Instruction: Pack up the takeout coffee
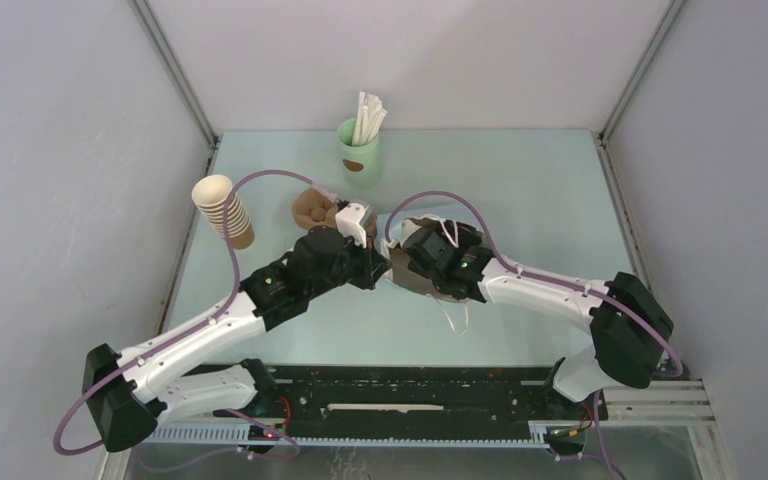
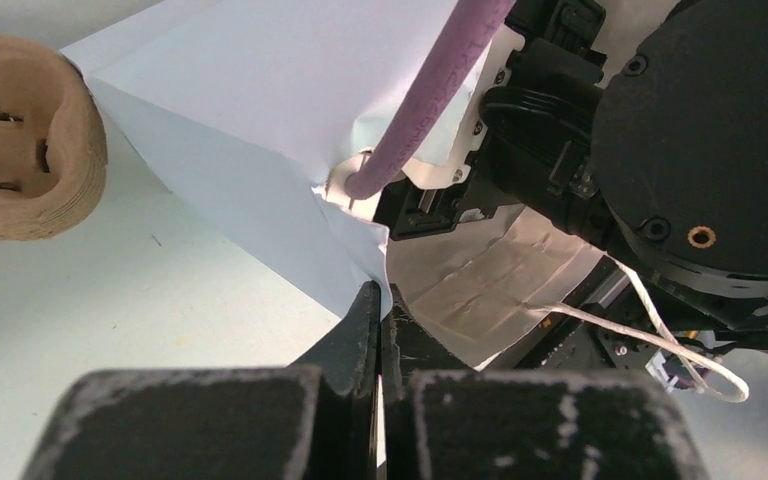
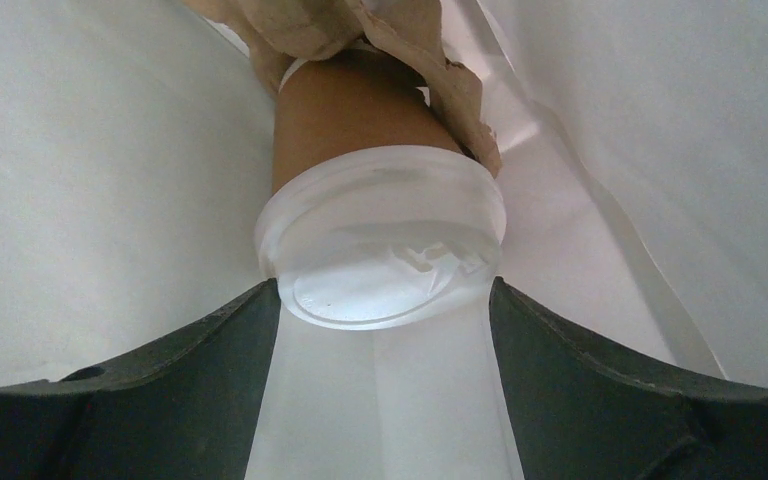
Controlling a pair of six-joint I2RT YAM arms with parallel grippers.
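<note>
Since the white bag [image 2: 250, 130] would flop shut by itself, we've got the left gripper [image 2: 380, 300] pinched fully closed on the edge of its mouth, bottom centre of the left wrist view, to hold the opening apart above the counter [image 2: 160, 330]. That leaves room for the right gripper [image 3: 385, 295], which is inside the bag. It's spread wide, and its fingers look pressed on both sides of the lid [image 3: 385, 265] of the takeout coffee [image 3: 355, 115], mid-frame.
</note>
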